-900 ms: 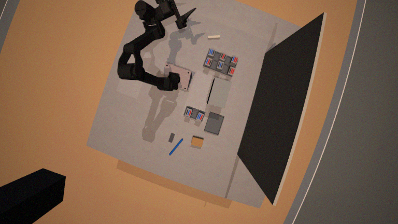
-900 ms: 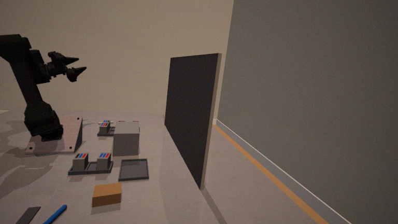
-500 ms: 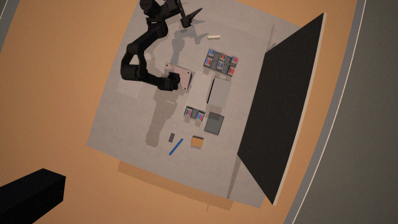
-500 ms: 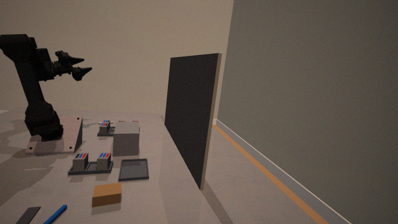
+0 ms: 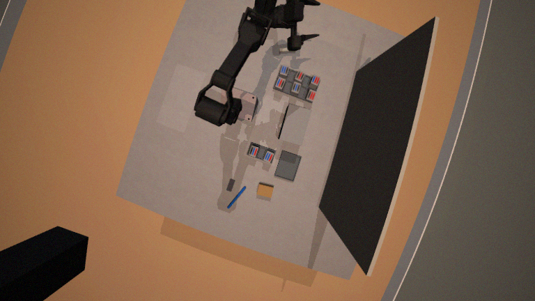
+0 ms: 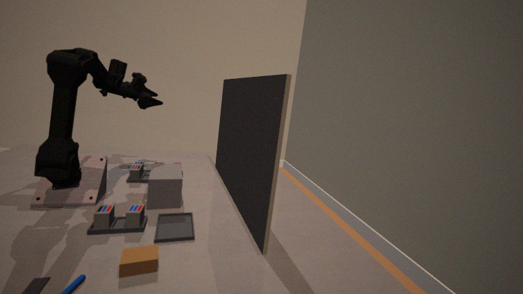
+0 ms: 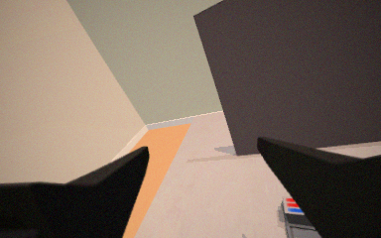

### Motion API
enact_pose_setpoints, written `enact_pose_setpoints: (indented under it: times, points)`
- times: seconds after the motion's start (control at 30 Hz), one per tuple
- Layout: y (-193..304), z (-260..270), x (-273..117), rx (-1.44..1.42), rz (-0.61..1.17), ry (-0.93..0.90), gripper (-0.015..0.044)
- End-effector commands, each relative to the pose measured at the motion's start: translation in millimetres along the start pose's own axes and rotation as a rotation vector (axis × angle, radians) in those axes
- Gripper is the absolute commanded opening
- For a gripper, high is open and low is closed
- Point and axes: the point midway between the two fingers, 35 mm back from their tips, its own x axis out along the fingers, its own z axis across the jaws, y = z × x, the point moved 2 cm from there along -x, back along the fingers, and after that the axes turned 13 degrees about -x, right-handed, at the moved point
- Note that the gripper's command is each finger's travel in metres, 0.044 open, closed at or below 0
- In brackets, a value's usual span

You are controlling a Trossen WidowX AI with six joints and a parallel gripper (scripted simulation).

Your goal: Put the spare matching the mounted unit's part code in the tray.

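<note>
My gripper point(image 5: 319, 19) point(image 6: 160, 99) point(image 7: 203, 147) is open and empty, high above the table beyond the larger rack. The larger rack point(image 5: 304, 92) point(image 6: 133, 180) holds several grey spares with coloured stripes on top; one spare point(image 7: 291, 204) shows at the wrist view's lower right. The smaller rack point(image 5: 261, 153) point(image 6: 118, 230) holds a spare point(image 5: 253, 150) point(image 6: 103, 217) striped black, blue, red and another spare point(image 5: 269, 156) point(image 6: 135, 216) striped blue, blue, red. The tray point(image 5: 287, 166) point(image 6: 174, 228) is empty. A grey box point(image 5: 296, 124) point(image 6: 165, 191), possibly the mounted unit, stands between the racks; no code is readable on it.
A tall dark panel point(image 5: 378, 136) point(image 6: 250, 140) point(image 7: 303, 79) stands along the right side. An orange block point(image 5: 265, 190) point(image 6: 138, 260), a blue pen point(image 5: 236, 197) point(image 6: 73, 284) and a dark flat piece point(image 5: 230, 184) point(image 6: 36, 285) lie near the tray. A small white piece point(image 5: 287, 50) lies near the larger rack.
</note>
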Motion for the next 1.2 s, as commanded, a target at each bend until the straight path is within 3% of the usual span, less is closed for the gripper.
enact_pose_setpoints:
  times: [0.0, 0.23, 0.47, 0.73, 1.03, 1.17]
  points:
    - [-0.3, -33.2, 34.7, -0.028, 0.139, 0.034, 0.0440]
    - [16.0, -112.3, 88.0, -0.072, 0.447, 0.096, 0.0440]
    - [36.8, -190.0, 111.0, -0.066, 0.733, 0.147, 0.0440]
    - [61.0, -270.4, 110.6, -0.033, 1.018, 0.176, 0.0440]
    - [86.9, -359.3, 83.4, 0.029, 1.343, 0.188, 0.0440]
    - [88.2, -363.9, 81.2, 0.033, 1.360, 0.188, 0.0440]
